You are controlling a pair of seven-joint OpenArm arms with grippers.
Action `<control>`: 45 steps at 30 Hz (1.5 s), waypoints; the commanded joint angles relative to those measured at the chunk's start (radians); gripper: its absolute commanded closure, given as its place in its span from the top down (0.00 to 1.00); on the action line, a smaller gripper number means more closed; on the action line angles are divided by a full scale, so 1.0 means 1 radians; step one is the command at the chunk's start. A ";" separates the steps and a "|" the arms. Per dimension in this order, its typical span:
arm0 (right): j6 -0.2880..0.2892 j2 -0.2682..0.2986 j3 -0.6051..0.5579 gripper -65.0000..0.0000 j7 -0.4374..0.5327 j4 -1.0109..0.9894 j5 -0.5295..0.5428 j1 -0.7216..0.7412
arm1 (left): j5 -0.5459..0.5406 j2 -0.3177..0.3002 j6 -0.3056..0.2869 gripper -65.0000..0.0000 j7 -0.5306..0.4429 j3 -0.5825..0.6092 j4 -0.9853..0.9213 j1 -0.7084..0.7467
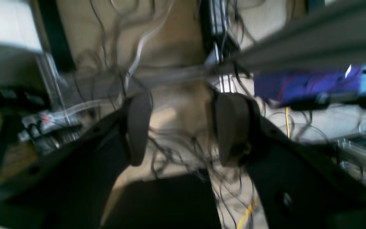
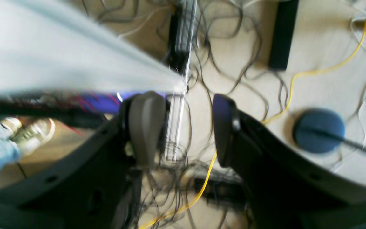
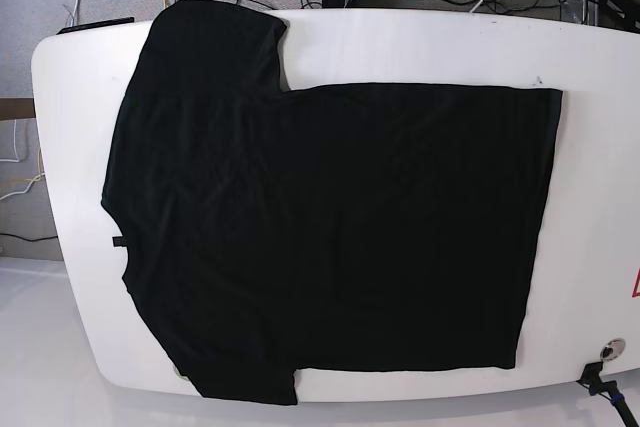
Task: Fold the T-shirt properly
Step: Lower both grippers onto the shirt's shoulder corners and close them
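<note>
T-shirt (image 3: 330,237) lies flat on table (image 3: 600,197) — both grippers' jaws spread, empty.

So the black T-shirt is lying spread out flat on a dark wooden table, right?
Not quite. The T-shirt is black and spread out flat, but the table under it is white, not dark wood. The base view shows this.

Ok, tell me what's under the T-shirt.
The T-shirt lies spread flat on the white table, whose top shows around most of it. One sleeve reaches the table's far edge. Whatever else may lie beneath the fabric is covered and cannot be seen.
</note>
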 commanded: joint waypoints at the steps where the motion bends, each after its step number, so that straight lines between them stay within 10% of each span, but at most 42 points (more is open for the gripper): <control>1: 0.003 -0.004 0.046 0.43 0.025 0.073 0.005 -0.025 | -0.001 0.000 0.002 0.49 -0.018 -0.011 0.073 0.024; 6: 0.012 -0.008 0.125 0.43 0.032 0.094 0.018 0.068 | -0.002 -0.006 0.002 0.49 -0.018 -0.028 0.131 -0.053; 13: 0.018 0.030 0.298 0.44 0.008 0.091 0.325 0.283 | -0.066 0.000 0.002 0.50 -0.018 -0.048 0.136 -0.245; 17: 0.020 0.099 0.358 0.44 -0.144 0.090 0.526 0.383 | -0.254 -0.023 0.002 0.57 -0.010 -0.125 0.131 -0.337; 22: 0.026 0.131 0.490 0.44 -0.341 0.079 0.756 0.464 | -0.479 -0.090 0.002 0.89 0.040 -0.198 0.130 -0.400; 27: 0.133 0.139 0.657 0.44 -0.606 -0.011 0.928 0.559 | -0.660 -0.119 0.002 0.89 0.146 -0.280 0.128 -0.446; 35: 0.294 0.105 0.821 0.44 -0.865 -0.127 0.951 0.654 | -0.702 -0.119 0.002 0.89 0.163 -0.297 0.128 -0.464; 45: 0.350 0.104 0.815 0.44 -0.879 -0.285 0.951 0.659 | -0.697 -0.133 0.002 0.89 0.163 -0.297 0.128 -0.469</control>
